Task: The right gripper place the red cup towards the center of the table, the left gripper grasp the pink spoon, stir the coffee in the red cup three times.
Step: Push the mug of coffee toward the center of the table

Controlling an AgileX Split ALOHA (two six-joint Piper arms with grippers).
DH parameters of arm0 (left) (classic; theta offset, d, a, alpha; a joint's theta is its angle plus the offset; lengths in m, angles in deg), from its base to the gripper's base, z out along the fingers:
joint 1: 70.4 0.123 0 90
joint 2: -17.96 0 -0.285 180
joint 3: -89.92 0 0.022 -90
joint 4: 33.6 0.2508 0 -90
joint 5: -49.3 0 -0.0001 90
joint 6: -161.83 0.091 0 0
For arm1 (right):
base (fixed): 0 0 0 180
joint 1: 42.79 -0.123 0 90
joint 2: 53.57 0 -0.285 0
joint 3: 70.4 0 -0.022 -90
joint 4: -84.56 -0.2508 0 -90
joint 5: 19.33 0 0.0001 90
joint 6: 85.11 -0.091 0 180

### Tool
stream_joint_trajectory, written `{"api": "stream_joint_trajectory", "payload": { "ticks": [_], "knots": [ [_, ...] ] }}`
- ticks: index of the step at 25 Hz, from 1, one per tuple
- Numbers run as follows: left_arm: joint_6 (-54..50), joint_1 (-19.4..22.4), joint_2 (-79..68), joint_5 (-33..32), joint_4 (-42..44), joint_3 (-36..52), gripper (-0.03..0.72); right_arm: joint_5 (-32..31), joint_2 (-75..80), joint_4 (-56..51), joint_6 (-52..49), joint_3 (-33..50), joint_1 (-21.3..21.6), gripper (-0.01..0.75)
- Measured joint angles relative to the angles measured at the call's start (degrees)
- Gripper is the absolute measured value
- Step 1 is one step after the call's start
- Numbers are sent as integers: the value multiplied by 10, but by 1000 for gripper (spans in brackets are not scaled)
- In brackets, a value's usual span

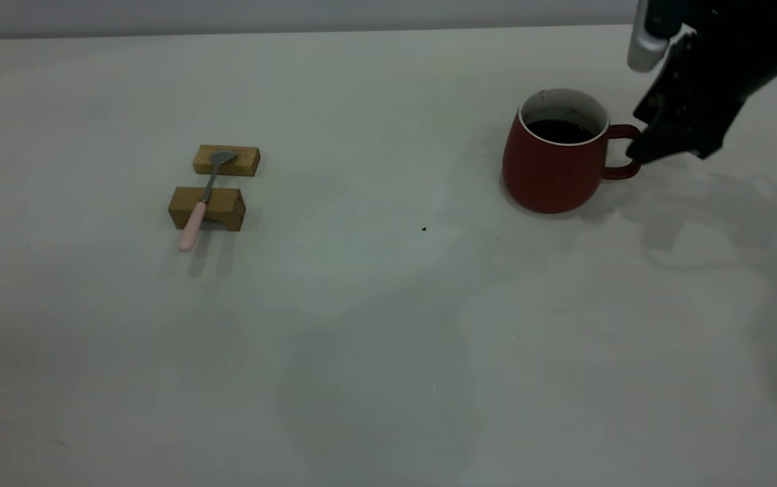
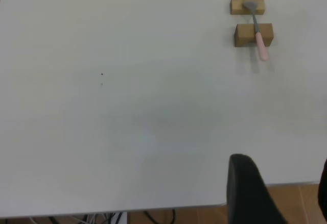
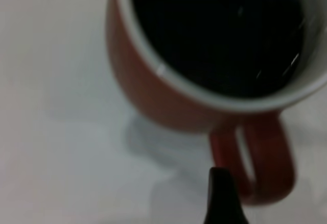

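The red cup (image 1: 554, 169) stands upright on the table (image 1: 388, 352) at the far right, with dark coffee (image 1: 559, 130) inside and its handle (image 1: 621, 152) turned toward my right gripper (image 1: 635, 152). That gripper is open with its tips at the handle; in the right wrist view one black fingertip (image 3: 220, 193) sits beside the handle (image 3: 271, 168), not closed on it. The pink spoon (image 1: 200, 203) lies across two tan wooden blocks at the left. My left gripper (image 2: 283, 183) hangs open over the table's near edge, far from the spoon (image 2: 258, 30), and is outside the exterior view.
Two tan wooden blocks (image 1: 226, 160) (image 1: 207, 208) carry the spoon, bowl on the far one and pink handle overhanging the near one. A tiny dark speck (image 1: 424, 229) marks the table's middle. The table edge (image 2: 153, 208) shows in the left wrist view with brown floor beyond.
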Motion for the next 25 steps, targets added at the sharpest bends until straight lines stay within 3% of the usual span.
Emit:
{"api": "stream_joint_trajectory", "payload": {
  "ticks": [25],
  "knots": [
    [0, 0, 0, 0, 0, 0, 411, -32, 35, -59, 0, -34, -17, 479]
  ]
}}
